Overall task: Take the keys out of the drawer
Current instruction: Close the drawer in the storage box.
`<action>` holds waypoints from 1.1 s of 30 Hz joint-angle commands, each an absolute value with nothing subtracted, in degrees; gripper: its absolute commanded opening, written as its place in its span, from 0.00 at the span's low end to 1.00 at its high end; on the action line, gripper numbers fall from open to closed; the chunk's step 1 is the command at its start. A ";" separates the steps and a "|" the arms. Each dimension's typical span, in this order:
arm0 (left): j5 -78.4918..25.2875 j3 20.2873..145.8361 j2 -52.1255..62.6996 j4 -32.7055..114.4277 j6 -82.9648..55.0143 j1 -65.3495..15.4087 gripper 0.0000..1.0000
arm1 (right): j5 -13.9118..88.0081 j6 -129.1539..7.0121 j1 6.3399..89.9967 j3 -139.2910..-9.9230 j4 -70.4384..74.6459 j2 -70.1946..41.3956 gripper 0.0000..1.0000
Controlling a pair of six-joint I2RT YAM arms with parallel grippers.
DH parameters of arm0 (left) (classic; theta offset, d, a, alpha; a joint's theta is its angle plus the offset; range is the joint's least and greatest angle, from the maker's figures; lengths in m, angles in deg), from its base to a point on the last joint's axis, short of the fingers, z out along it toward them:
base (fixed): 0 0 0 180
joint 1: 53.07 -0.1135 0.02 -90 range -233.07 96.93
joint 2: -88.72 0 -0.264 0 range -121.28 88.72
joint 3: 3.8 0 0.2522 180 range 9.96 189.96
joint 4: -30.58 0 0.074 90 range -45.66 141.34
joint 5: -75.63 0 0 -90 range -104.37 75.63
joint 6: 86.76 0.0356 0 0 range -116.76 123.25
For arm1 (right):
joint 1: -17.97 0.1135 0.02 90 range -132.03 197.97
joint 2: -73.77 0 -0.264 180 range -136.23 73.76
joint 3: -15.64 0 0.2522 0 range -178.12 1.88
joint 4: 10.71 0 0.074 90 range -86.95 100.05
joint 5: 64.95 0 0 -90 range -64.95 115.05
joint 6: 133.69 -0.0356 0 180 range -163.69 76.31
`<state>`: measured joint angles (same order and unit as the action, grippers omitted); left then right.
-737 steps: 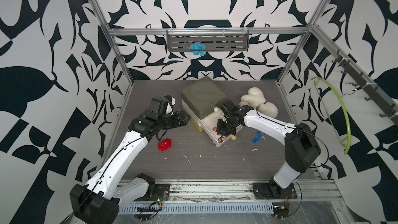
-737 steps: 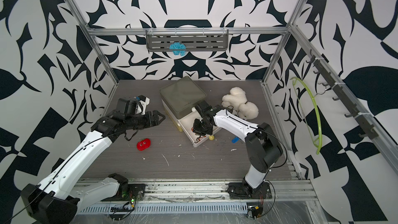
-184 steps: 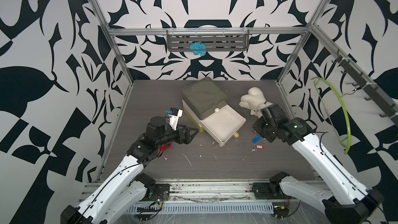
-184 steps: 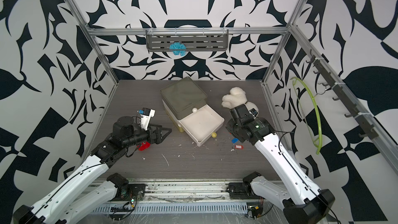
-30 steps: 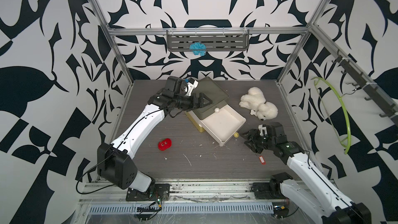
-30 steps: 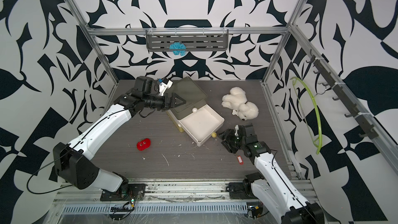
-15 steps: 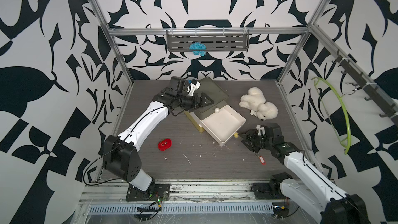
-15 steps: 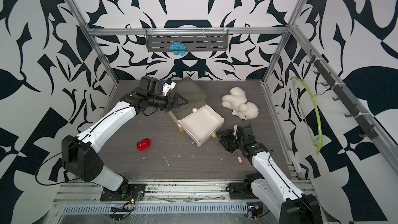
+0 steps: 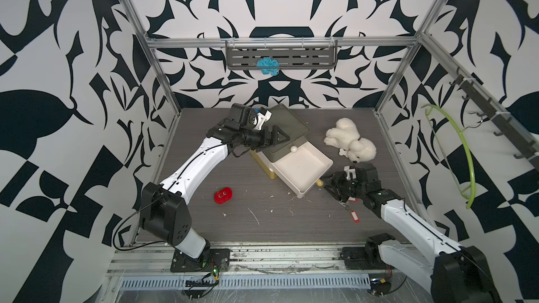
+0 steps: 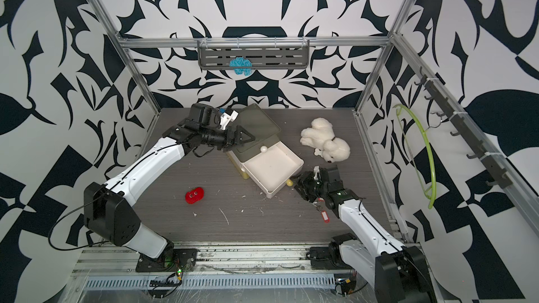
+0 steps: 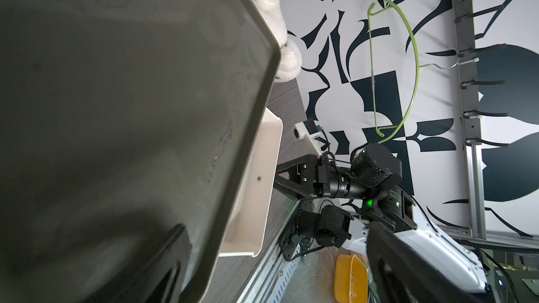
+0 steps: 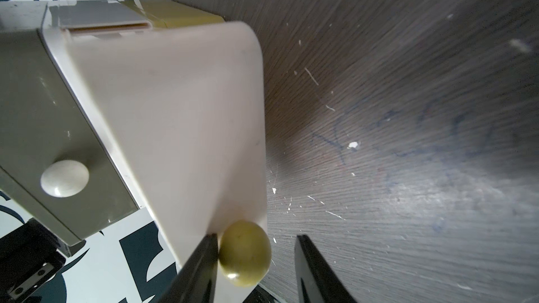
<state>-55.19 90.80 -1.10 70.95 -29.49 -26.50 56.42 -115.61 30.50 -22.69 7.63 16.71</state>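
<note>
The white drawer [image 9: 300,170] [image 10: 269,167] stands pulled out of the olive cabinet [image 9: 288,125] [image 11: 116,83]. Both top views show nothing inside it. One of the keys [image 9: 354,216] [image 10: 324,216], with a red tag, lies on the table beside my right arm. My right gripper [image 9: 325,183] [image 12: 256,237] is open around the drawer's yellow-green knob [image 12: 245,253] [image 10: 289,182]. One finger touches the knob and the other stands apart from it. My left gripper [image 9: 277,138] [image 11: 277,269] is wide open, holding nothing, over the cabinet's lid.
A white plush dog [image 9: 350,144] lies at the back right. A red round-eyed toy [image 9: 223,195] sits front left. A green hanger [image 9: 463,153] hangs on the right wall, and a grey shelf [image 9: 306,58] with a blue item is on the back wall.
My right gripper has crept in to the drawer's knob and its fingers have narrowed around it. The left arm has barely moved over the last second.
</note>
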 commanded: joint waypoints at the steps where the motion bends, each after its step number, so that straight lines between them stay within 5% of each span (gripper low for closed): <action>1: -56.56 89.45 -2.48 70.27 -29.19 -26.79 0.99 | 56.95 -115.68 30.97 -24.80 5.23 15.92 0.48; 33: -57.08 88.93 -1.84 70.89 -28.40 -26.79 0.99 | 54.77 -114.76 37.25 -35.63 -3.27 -2.26 0.48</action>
<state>-56.61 90.29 -1.78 69.42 -29.35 -26.50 55.81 -115.52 36.40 -32.77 0.14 -1.37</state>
